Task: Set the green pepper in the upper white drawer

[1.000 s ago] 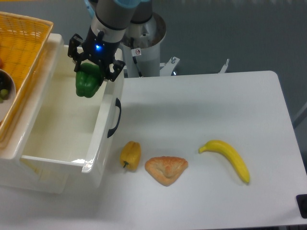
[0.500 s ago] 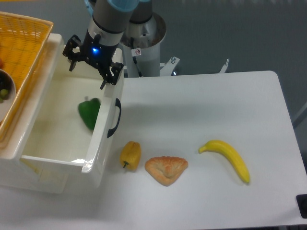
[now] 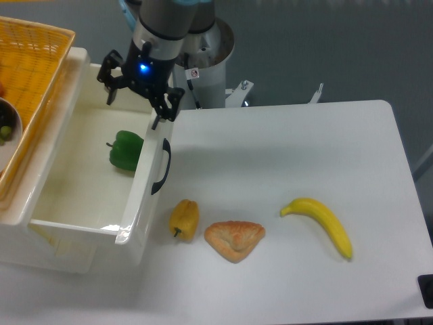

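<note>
The black two-finger claw point(image 3: 139, 100), jaws apart, is hovering over the deep white plastic drawer point(image 3: 145, 179) at the counter's left edge, having shifted slightly rightward; the glossy dark-green bell pepper point(image 3: 125, 150) is now lying inside, against the front panel.

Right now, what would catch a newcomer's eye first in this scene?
Probably the green pepper lying inside the upper white drawer, against its front panel. Just above it hangs the open hand, empty, with a blue light glowing. On the table to the right sit a yellow pepper, a pastry and a banana.
</note>
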